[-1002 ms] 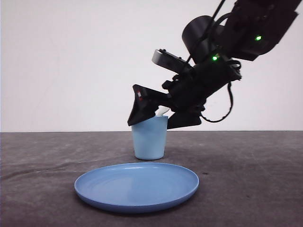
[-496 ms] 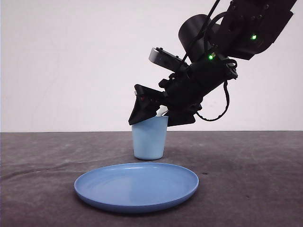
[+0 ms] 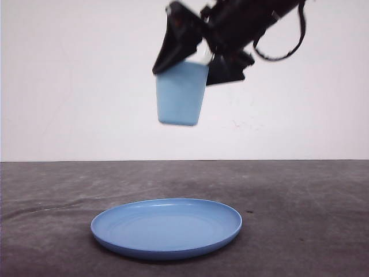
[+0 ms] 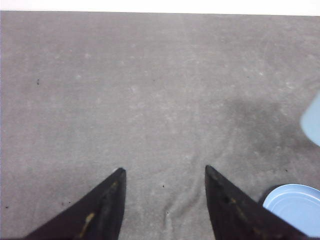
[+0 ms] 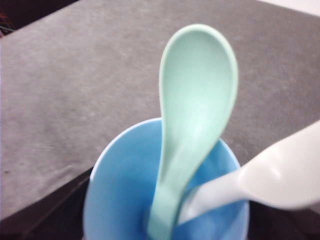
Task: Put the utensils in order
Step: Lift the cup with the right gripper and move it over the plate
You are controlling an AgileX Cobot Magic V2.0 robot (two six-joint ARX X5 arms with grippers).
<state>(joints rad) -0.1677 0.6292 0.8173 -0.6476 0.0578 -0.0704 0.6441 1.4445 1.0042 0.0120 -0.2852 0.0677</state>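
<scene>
While my left tool (image 4: 165,205) hangs over the grey counter (image 4: 150,90), its two dark fingers (image 4: 107,205) stand apart with nothing between them; from the left wrist camera I see the edge of the round darker blue plastic plate (image 4: 295,207) off to one side. In the front view that plate (image 3: 166,226) lies flat on the counter (image 3: 305,196), low and centre. Above it, well clear of the counter, I see the light blue plastic cup (image 3: 180,93) held in the air and roughly upright, with my right tool (image 3: 199,49) clamped on its rim: one black finger on the cup's left side, the other at its right. From the right wrist camera I look down into the cup (image 5: 120,190). The small mint-green plastic spoon with the oval bowl (image 5: 195,110) stands in it handle down, bowl sticking up past the rim. Just beside it, the small white plastic spoon (image 5: 270,175) leans in the cup too, its upper end blurred.
</scene>
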